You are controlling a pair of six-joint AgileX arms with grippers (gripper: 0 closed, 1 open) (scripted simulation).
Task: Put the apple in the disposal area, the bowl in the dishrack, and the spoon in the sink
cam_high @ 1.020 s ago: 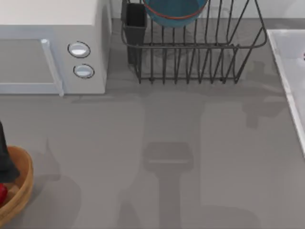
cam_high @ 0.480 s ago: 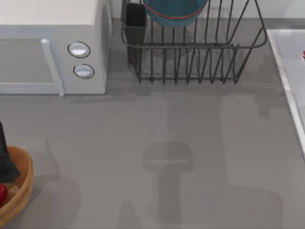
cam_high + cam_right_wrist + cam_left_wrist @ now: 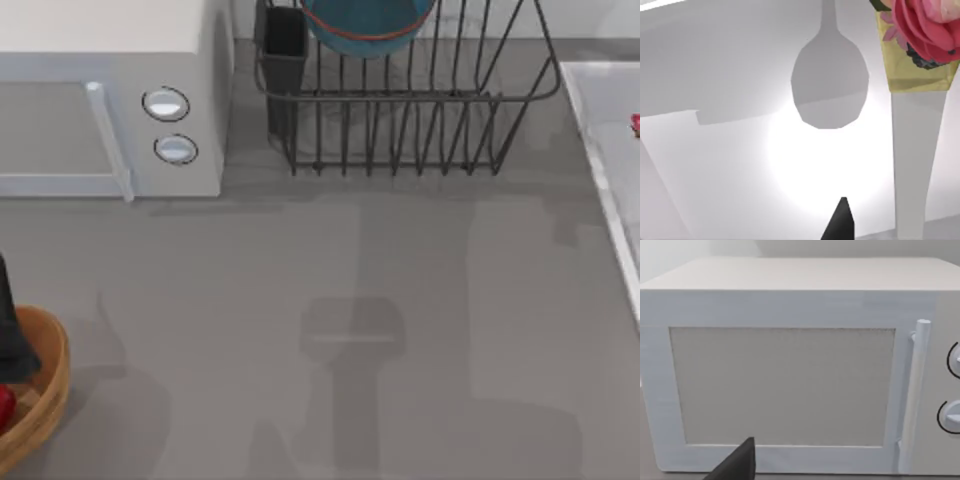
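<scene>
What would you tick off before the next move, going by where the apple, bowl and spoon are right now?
1. Glossy red apple inside the tan wooden basket: ok.
2. Teal-blue bowl in the dark wire dishrack: ok.
3. Pink-flowered spoon over the pale white sink: ok.
4. Spoon released and lying flat: not ok, it is still held above the sink.
5. Left arm clear of the basket: not ok, it is above the rim.
</scene>
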